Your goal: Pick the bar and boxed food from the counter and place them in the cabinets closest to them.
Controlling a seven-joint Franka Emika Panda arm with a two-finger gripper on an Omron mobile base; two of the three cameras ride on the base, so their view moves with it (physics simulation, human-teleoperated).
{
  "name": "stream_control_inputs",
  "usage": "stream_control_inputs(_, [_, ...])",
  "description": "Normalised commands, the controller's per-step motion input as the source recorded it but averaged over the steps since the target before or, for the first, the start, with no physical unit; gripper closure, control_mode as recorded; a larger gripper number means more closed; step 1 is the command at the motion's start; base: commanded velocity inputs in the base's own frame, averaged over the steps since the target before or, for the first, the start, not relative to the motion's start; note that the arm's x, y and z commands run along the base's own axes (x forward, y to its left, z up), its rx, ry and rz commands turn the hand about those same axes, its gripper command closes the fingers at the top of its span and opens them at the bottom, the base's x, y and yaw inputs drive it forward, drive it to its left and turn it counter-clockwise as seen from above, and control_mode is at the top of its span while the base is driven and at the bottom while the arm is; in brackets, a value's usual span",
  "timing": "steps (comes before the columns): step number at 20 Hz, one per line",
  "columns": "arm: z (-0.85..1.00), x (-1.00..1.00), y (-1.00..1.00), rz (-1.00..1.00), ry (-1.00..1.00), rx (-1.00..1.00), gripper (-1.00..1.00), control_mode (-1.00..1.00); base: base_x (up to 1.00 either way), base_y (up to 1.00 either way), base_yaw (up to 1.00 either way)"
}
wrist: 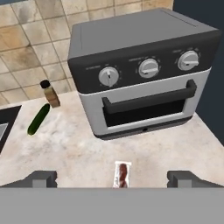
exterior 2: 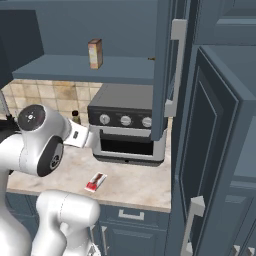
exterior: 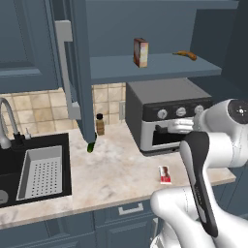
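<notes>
Jaws spread wide on the gripper [wrist: 112, 178], nothing between them, hovering over the counter [wrist: 70, 148]. Angled down and forward, likely so the wrapper sits framed for a straight drop.

Right there between the two fingertips [wrist: 43, 178], slightly ahead: the bar [wrist: 121, 174], lying flat near the front edge, free of everything else. Seen from the left base camera, lying just in front of the oven [exterior: 167, 114], right of centre [exterior: 164, 174]. Looks like the next pick; a flat thing like that probably calls for a low, squared-up pinch.

Further back, a cucumber [wrist: 38, 119] and a small bottle [wrist: 50, 93] off to the sink side, well apart from the bar.

Farthest and highest: the box [exterior: 141, 52] already upright on the open cabinet shelf [exterior: 160, 68], so that half appears done. Same shelf looks the nearest home for the bar.
</notes>
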Motion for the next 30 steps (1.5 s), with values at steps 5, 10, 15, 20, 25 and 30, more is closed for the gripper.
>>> stream_control_inputs(5, [-0.29, 0.00, 0.00, -0.02, 0.01, 0.02, -1.00, -1.00, 0.00, 0.00, 0.00])
stream_control_inputs(10, [-0.29, 0.00, 0.00, -0.01, 0.00, 0.03, -1.00, -1.00, 0.00, 0.00, 0.00])
stream_control_inputs(15, [-0.36, 0.00, 0.00, -0.01, 0.01, 0.02, -1.00, -1.00, 0.00, 0.00, 0.00])
stream_control_inputs(20, [-0.43, 0.00, 0.00, -0.01, 0.01, 0.01, -1.00, -1.00, 0.00, 0.00, 0.00])
stream_control_inputs(25, [-0.45, 0.00, 0.00, -0.01, 0.00, 0.00, -1.00, -1.00, 0.00, 0.00, 0.00])
stream_control_inputs(30, [-0.46, 0.00, 0.00, -0.01, 0.00, 0.00, -1.00, -1.00, 0.00, 0.00, 0.00])
